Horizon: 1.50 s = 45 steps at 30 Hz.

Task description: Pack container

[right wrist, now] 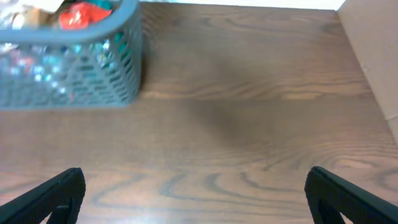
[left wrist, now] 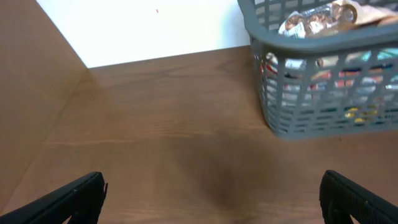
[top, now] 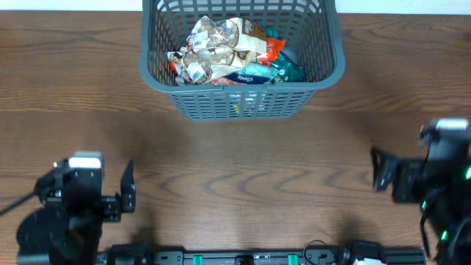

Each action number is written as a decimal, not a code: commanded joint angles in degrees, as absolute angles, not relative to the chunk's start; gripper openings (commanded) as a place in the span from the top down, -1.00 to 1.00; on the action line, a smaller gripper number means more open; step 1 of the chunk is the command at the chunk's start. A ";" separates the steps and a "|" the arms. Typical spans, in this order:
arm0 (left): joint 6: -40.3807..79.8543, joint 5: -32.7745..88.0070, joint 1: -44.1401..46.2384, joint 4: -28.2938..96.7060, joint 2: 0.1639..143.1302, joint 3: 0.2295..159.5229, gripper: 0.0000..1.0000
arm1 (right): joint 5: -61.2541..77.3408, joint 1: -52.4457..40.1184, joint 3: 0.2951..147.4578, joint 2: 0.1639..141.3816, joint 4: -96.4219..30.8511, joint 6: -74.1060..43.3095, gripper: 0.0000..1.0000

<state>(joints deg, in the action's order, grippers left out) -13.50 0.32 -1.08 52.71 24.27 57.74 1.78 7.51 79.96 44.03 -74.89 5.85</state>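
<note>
Raised high over the near left corner of the worktop (top: 243, 165), the left arm (top: 70, 202) has its left fingers (left wrist: 68, 199) aimed toward the far edge. In the left wrist view the two dark tips stand spread wide at the bottom corners of the picture, with only bare wood grain between them, and they touch nothing.

Further right, at the middle of the far edge, stands the container (top: 239, 103), a dark grey basket with slotted lattice walls and a thick rim. It sits upright and flat on the worktop, well apart from both arms. Inside it lies a loose heap of snack packets (top: 221, 48): clear crinkled bags on the left and middle, and an orange-red packet (top: 274, 48) and teal ones toward the right wall. The heap stays below the rim in the overhead view, and colours show through the slots in both wrist views.

At the near right corner is the right arm (top: 441, 177), its right fingers (right wrist: 348, 196) likewise parted wide and holding nothing, with open wood between them. From the right wrist, the container's near right corner shows at the upper left, far from the tips.
</note>
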 commanded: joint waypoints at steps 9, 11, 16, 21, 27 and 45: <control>-11.46 0.99 -1.21 58.46 14.04 49.47 -0.97 | 3.46 6.87 63.44 28.25 -74.96 10.79 -0.99; -11.46 0.99 -1.21 58.92 14.13 49.45 -0.97 | 3.46 6.87 62.85 28.27 -76.29 10.81 -0.98; -11.46 0.99 -1.21 60.23 14.13 49.45 -0.97 | 3.46 6.87 62.72 28.29 -77.32 10.79 -0.98; -11.46 0.99 -1.21 60.45 14.13 49.45 -0.97 | 3.46 6.87 62.72 28.29 -77.32 10.81 -0.99; -11.46 0.99 -1.21 60.45 14.13 49.45 -0.97 | 3.46 6.87 62.72 28.29 -77.32 10.79 -0.99; -11.46 0.99 -1.21 60.45 14.13 49.45 -0.97 | 0.64 2.04 62.72 7.38 -74.85 12.93 -0.98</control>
<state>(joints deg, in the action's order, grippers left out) -11.97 0.89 -1.08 60.25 14.55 49.41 0.38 2.83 62.81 9.96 -76.42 12.21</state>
